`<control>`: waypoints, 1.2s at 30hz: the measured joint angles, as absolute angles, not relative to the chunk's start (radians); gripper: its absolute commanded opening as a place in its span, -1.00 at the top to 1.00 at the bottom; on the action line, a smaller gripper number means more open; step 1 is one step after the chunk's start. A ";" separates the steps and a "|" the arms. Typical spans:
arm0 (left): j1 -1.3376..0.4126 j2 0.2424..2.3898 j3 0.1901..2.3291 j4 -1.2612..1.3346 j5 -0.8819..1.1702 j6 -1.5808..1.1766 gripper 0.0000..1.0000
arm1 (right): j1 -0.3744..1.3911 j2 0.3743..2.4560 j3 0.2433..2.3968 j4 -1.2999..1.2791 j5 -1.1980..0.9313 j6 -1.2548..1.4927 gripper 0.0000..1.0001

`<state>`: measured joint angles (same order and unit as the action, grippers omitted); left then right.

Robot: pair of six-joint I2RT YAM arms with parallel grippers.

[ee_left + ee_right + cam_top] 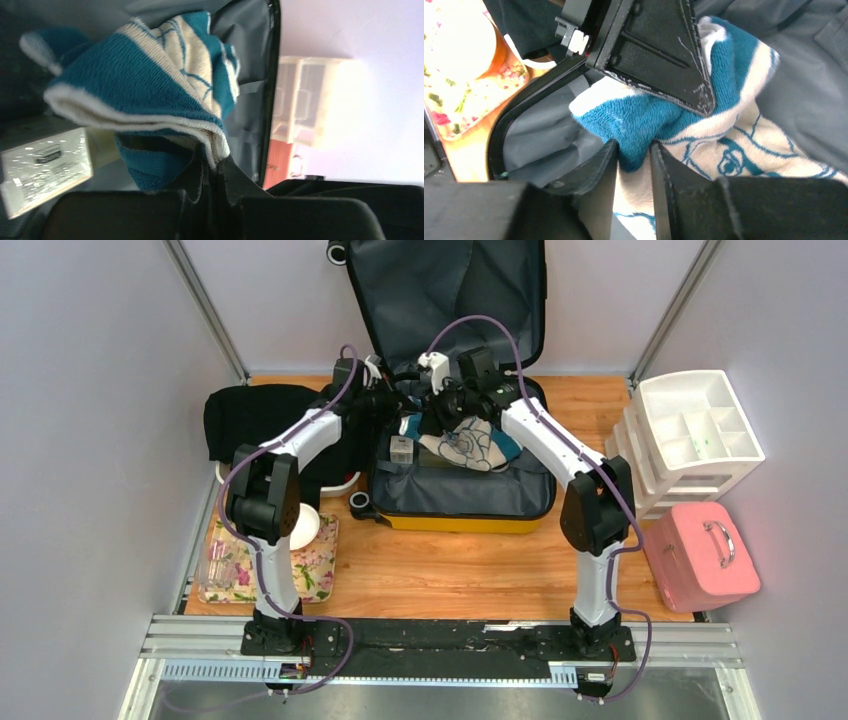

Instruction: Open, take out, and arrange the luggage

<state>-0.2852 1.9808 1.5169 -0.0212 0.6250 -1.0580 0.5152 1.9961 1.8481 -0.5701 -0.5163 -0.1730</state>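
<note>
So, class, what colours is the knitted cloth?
The cloth: teal and cream, best in left wrist view.

The luggage [455, 502] lies open at the upper centre of the table [450, 570], with a cloth [470, 445] over its middle and a box [401, 449] just left of the cloth. A bag [250, 415] sits at the frame's left, above a tray [318, 580]. Drawers [700, 430] stand at right, with a case [700, 555] below them.

Cloth [150, 65]: fuzzy knit, teal/cream. Luggage [450, 300] lining: matt grey fabric. Bench [450, 570]: smooth wood. Drawers [690, 420]: white plastic.
</note>
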 measured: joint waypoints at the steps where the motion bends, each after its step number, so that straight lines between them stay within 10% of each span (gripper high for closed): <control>1: -0.284 1.980 1.520 -0.038 0.628 -1.035 1.00 | 0.509 1.993 1.848 -0.579 -0.524 -0.171 -0.13; 27: -0.206 1.863 1.619 -0.620 0.525 -0.212 1.00 | 0.284 2.157 1.837 -0.749 -0.329 -0.055 -0.37; 30: -0.206 1.863 1.619 -0.621 0.523 -0.210 1.00 | 0.285 2.185 1.868 -0.747 -0.333 -0.040 -0.15; 36: -0.206 1.863 1.619 -0.619 0.522 -0.201 1.00 | 0.285 2.196 1.882 -0.747 -0.393 -0.029 1.00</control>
